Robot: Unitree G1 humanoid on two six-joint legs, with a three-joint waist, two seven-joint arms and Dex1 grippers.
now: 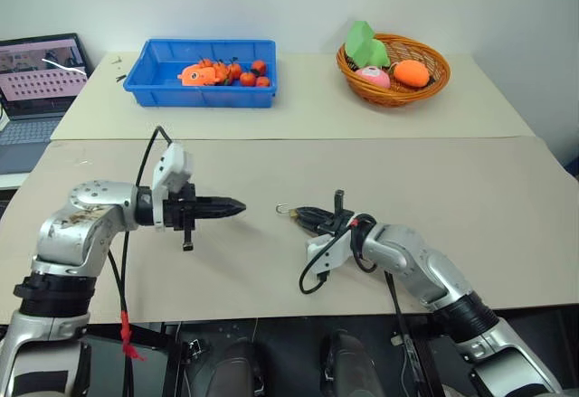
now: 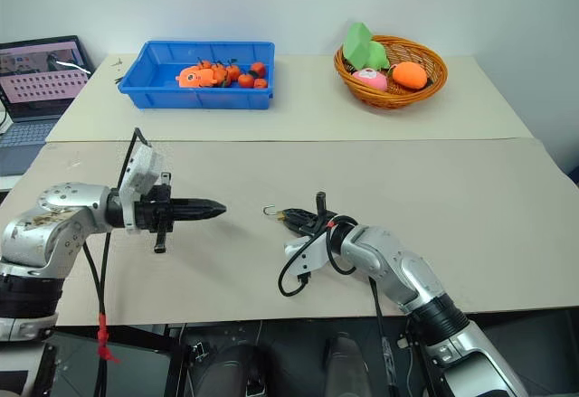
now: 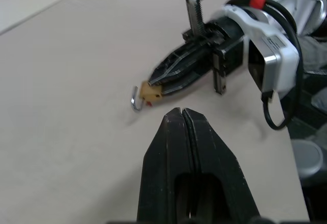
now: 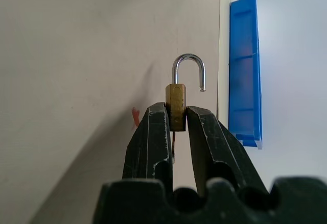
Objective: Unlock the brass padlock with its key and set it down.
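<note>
The brass padlock (image 4: 176, 101) is pinched by its body between the fingers of my right gripper (image 1: 298, 214), just above the beige table (image 1: 271, 171) near its front middle. Its silver shackle (image 4: 188, 66) stands swung open, one end free. A small red speck (image 4: 135, 117) lies on the table beside it. My left gripper (image 1: 240, 205) hovers a short way to the left, pointing at the padlock (image 3: 152, 92), its fingers shut with nothing visible between them. I cannot make out the key for certain; a thin sliver (image 4: 173, 150) shows under the padlock between my right fingers.
A blue bin (image 1: 199, 99) of toy fruit stands at the back left and a wicker basket (image 1: 394, 95) of toys at the back right. A laptop (image 1: 36, 80) sits off the table's left side. The table's front edge runs close below both arms.
</note>
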